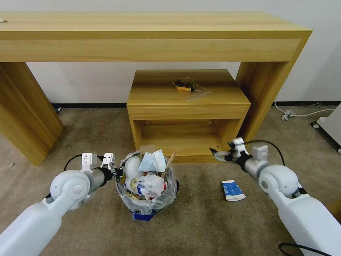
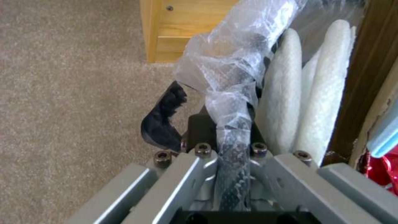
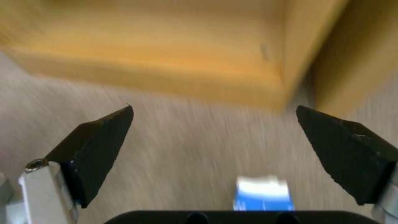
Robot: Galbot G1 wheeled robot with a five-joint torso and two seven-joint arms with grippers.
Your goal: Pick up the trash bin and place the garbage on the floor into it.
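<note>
The trash bin [image 1: 156, 202], lined with a crinkly clear bag and blue at its base, is on the carpet in front of me. It is heaped with garbage: white slippers [image 2: 282, 102], a pale-blue face mask [image 1: 152, 161], a wood stick [image 1: 168, 164]. My left gripper [image 1: 119, 173] is shut on the bin's left rim; one black finger [image 2: 164, 124] lies outside the bag-covered rim [image 2: 232, 102]. A blue-white packet [image 1: 232, 190] lies flat on the carpet to the bin's right. My right gripper [image 1: 217, 153] hangs open above the carpet beyond the packet [image 3: 263, 193], nothing between its fingers [image 3: 95, 146].
A low wooden cabinet [image 1: 188, 106] stands just behind the bin, with a clear bag of small items [image 1: 190, 87] on top. A long wooden table [image 1: 142, 35] spans above it. At the right, a white cable [image 1: 295, 113] and a wheeled white base [image 1: 330, 126] sit on the carpet.
</note>
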